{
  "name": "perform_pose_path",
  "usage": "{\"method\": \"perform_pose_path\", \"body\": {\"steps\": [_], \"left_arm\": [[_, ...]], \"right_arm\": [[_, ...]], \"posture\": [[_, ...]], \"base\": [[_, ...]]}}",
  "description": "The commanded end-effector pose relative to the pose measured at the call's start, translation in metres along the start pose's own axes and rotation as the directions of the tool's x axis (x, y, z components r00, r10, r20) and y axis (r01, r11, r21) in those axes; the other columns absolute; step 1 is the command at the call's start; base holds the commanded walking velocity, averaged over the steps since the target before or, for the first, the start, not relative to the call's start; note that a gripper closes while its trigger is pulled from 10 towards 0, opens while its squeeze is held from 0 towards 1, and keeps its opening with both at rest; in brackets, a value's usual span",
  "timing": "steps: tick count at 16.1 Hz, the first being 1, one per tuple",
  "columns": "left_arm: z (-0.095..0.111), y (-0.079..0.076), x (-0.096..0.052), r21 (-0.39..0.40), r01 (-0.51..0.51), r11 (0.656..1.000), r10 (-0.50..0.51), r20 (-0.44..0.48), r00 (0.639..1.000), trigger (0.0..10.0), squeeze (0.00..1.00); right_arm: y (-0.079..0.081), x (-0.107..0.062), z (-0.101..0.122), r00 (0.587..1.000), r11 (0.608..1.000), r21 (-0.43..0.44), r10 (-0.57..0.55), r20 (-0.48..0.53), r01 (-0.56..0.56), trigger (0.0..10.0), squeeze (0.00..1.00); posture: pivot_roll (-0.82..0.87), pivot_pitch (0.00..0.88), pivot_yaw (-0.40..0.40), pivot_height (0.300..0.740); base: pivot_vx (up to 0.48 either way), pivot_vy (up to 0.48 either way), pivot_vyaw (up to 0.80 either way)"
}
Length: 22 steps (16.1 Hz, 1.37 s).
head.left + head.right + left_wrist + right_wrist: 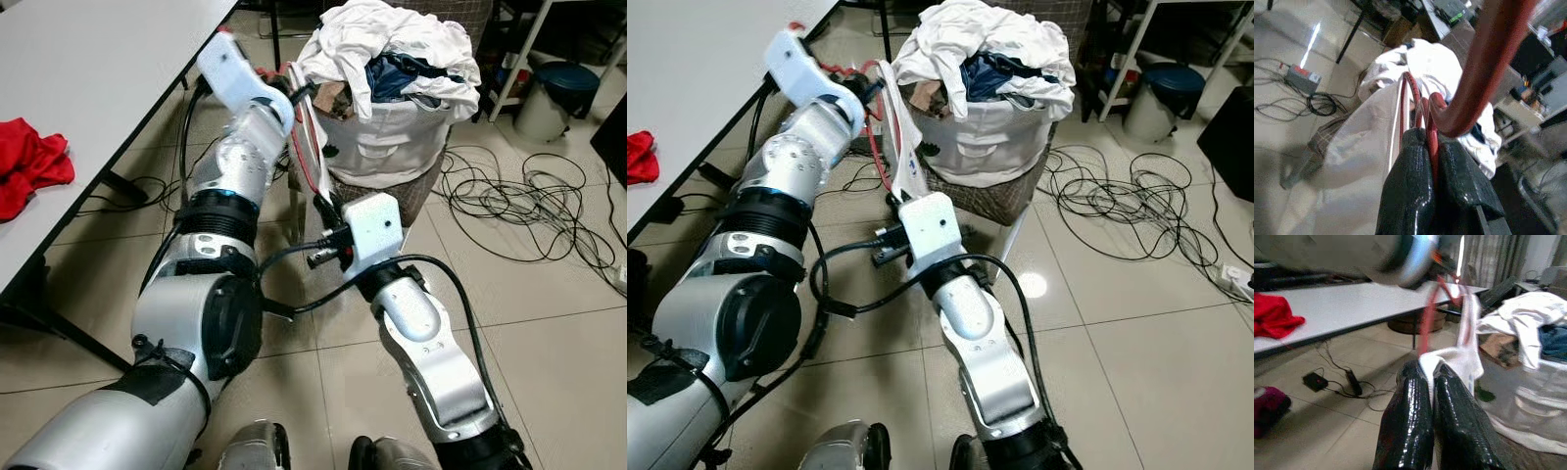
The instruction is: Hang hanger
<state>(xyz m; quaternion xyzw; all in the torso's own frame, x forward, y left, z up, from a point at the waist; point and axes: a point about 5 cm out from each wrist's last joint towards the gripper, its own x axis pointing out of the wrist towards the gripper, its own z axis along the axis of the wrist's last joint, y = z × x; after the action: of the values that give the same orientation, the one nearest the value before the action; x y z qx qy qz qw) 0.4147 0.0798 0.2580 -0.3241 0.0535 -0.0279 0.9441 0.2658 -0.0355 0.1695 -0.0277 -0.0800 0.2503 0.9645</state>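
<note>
Left claw (1432,161) clamps the red hanger (1484,63), its two black fingers (1405,191) pressed tight around the thin red wire just below the thick curved hook. Held out ahead of me, that claw keeps the hanger upright beside the laundry bag (392,137), with a white garment (904,157) draped over the hanger and trailing down toward the floor. My right claw (1432,382) is pinched closed on the upper edge of that same garment, below the left claw, so the cloth runs taut between the two. Its white wrist housing (372,230) sits just in front of the bag, a black cable (294,257) looping from it back toward my left arm.

White and dark blue clothes are heaped in the bag, which stands on a chair with a checked cloth (994,201) cover. Loose cables (534,211) coil on the tiles to my right, near a dark bin (554,98). A red cloth (29,166) lies on the white surface (108,78) to my left, well apart from the hanger.
</note>
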Motion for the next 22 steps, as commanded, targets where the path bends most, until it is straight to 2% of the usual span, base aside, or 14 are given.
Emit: {"method": "perform_pose_path", "body": {"steps": [1, 2, 6, 7, 9, 12, 14, 16, 17, 18, 19, 20, 21, 22], "left_arm": [[-0.005, -0.007, -0.001, 0.061, 0.028, 0.998, -0.028, -0.005, 1.000, 10.0, 0.00], [-0.016, -0.008, -0.002, 0.089, 0.018, 0.996, -0.016, -0.029, 0.999, 10.0, 0.00], [-0.025, -0.009, -0.004, 0.211, 0.019, 0.977, -0.019, -0.005, 1.000, 10.0, 0.00], [-0.027, -0.012, -0.006, 0.305, 0.059, 0.950, -0.063, 0.003, 0.998, 10.0, 0.00], [-0.033, -0.014, -0.010, 0.412, 0.118, 0.904, -0.116, -0.030, 0.993, 10.0, 0.00], [-0.039, -0.017, -0.018, 0.450, 0.223, 0.865, -0.202, -0.096, 0.975, 10.0, 0.00], [-0.035, -0.012, -0.019, 0.453, 0.194, 0.870, -0.182, -0.072, 0.981, 10.0, 0.00], [-0.018, 0.002, -0.012, 0.391, 0.066, 0.918, -0.072, 0.000, 0.997, 10.0, 0.00], [-0.012, 0.005, -0.010, 0.358, 0.032, 0.933, -0.043, 0.023, 0.999, 10.0, 0.00], [0.006, 0.009, -0.006, 0.237, -0.020, 0.971, 0.004, 0.069, 0.998, 10.0, 0.00], [0.014, 0.006, -0.005, 0.153, -0.008, 0.988, -0.004, 0.076, 0.997, 10.0, 0.00], [0.016, 0.004, -0.005, 0.124, 0.002, 0.992, -0.012, 0.075, 0.997, 10.0, 0.00], [0.017, -0.003, -0.005, 0.026, 0.047, 0.999, -0.048, 0.045, 0.998, 10.0, 0.00], [0.017, -0.010, -0.004, -0.023, 0.074, 0.997, -0.074, 0.025, 0.997, 10.0, 0.00]], "right_arm": [[0.009, 0.006, 0.015, 0.997, 0.998, 0.024, 0.050, 0.055, -0.052, 10.0, 0.00], [0.012, 0.010, 0.021, 0.995, 0.997, 0.043, 0.062, 0.072, -0.065, 10.0, 0.00], [0.014, 0.013, 0.022, 0.997, 0.997, 0.050, 0.047, 0.068, -0.051, 10.0, 0.00], [-0.004, 0.016, 0.024, 0.995, 0.992, 0.104, -0.082, 0.060, 0.075, 10.0, 0.00], [-0.029, 0.017, 0.027, 0.976, 0.967, 0.154, -0.212, 0.052, 0.202, 10.0, 0.00], [-0.064, 0.013, 0.024, 0.940, 0.932, 0.149, -0.338, 0.033, 0.330, 10.0, 0.00], [-0.067, 0.008, 0.025, 0.945, 0.939, 0.133, -0.325, 0.042, 0.317, 10.0, 0.00], [-0.055, -0.007, 0.021, 0.978, 0.976, 0.104, -0.198, 0.067, 0.191, 10.0, 0.00], [-0.050, -0.012, 0.019, 0.983, 0.982, 0.095, -0.169, 0.071, 0.162, 10.0, 0.00], [-0.038, -0.026, 0.013, 0.993, 0.996, 0.049, -0.083, 0.088, 0.079, 10.0, 0.00], [-0.034, -0.033, 0.008, 0.995, 0.999, 0.013, -0.052, 0.091, 0.051, 10.0, 0.00], [-0.033, -0.035, 0.005, 0.995, 0.999, -0.002, -0.043, 0.093, 0.044, 10.0, 0.00], [-0.032, -0.040, -0.002, 0.995, 0.999, -0.030, -0.036, 0.098, 0.039, 10.0, 0.00], [-0.032, -0.043, -0.007, 0.995, 0.999, -0.043, -0.026, 0.098, 0.030, 10.0, 0.00]], "posture": [[-0.11, 0.091, 0.083, 0.740], [-0.11, 0.092, 0.081, 0.740], [-0.11, 0.084, 0.077, 0.740], [-0.12, 0.081, 0.081, 0.740], [-0.12, 0.077, 0.080, 0.740], [-0.12, 0.075, 0.077, 0.740], [-0.11, 0.075, 0.074, 0.740], [-0.11, 0.080, 0.070, 0.740], [-0.11, 0.082, 0.070, 0.740], [-0.11, 0.082, 0.070, 0.740], [-0.11, 0.085, 0.075, 0.740], [-0.11, 0.085, 0.075, 0.740], [-0.11, 0.088, 0.083, 0.740], [-0.11, 0.089, 0.087, 0.740]], "base": [[0.000, 0.000, 0.00], [0.000, 0.000, 0.00], [0.000, 0.000, 0.00], [0.000, 0.000, 0.00], [0.000, 0.000, 0.00], [0.000, 0.000, 0.00], [0.000, 0.000, 0.00], [0.000, 0.000, 0.00], [0.000, 0.000, 0.00], [0.000, 0.000, 0.00], [0.000, 0.000, 0.00], [0.000, 0.000, 0.00], [0.000, 0.000, 0.00], [0.000, 0.000, 0.00]]}}
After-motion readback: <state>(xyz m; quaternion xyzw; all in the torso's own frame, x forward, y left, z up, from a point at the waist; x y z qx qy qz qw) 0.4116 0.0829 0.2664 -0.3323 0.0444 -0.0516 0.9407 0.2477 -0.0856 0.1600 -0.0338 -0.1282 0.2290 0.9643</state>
